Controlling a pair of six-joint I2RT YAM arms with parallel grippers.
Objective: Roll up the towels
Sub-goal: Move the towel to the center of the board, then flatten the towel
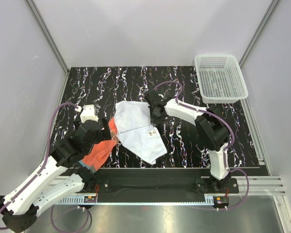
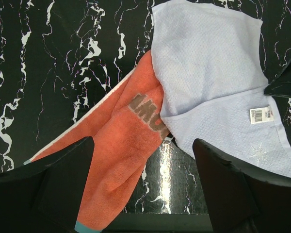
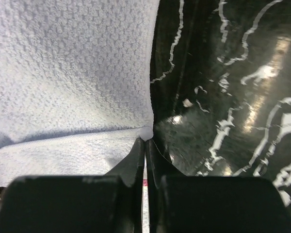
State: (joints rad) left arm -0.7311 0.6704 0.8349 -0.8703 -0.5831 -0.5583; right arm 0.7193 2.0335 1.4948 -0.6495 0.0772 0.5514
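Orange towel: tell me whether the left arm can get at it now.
Probably yes: the left gripper hangs open well above the orange towel, most of it bare; only its far edge lies under the white towel.

The orange towel is partly covered by the white towel, whose label cannot be read.

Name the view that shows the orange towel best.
Left wrist: the orange towel lies large mid-frame, its brown patch and teal edge visible, its upper end under the white towel. The top view shows it small, partly hidden by the left arm. The right wrist view misses it.
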